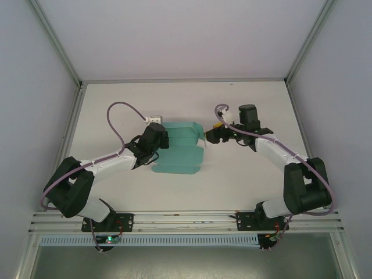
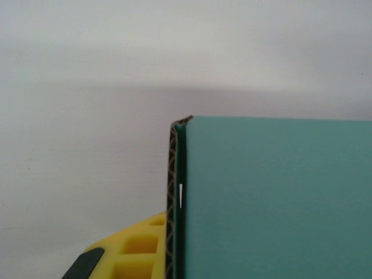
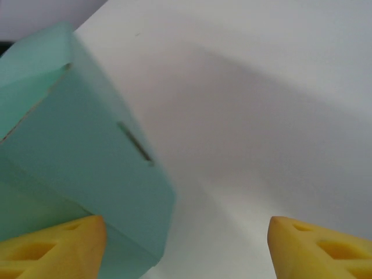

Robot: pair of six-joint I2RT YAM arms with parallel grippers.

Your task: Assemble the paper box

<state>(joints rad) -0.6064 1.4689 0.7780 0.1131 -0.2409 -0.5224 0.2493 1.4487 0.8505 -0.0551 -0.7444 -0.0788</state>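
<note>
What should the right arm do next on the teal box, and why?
Probably ease the right arm's yellow fingers over the slotted flap of the half-folded teal-green card box, then close. The fingers stand wide open, and only the flap's edge reaches into the gap between them, so closing now would likely catch little.

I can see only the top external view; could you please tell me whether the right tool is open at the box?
Observer: Yes, the right tool is open, its fingers wide apart, with a flap of the paper box beside one of them.
Operator: And the left tool, please?
Observer: A yellow finger of the left tool sits beside the card's corrugated edge; whether it grips, I cannot tell.
</note>
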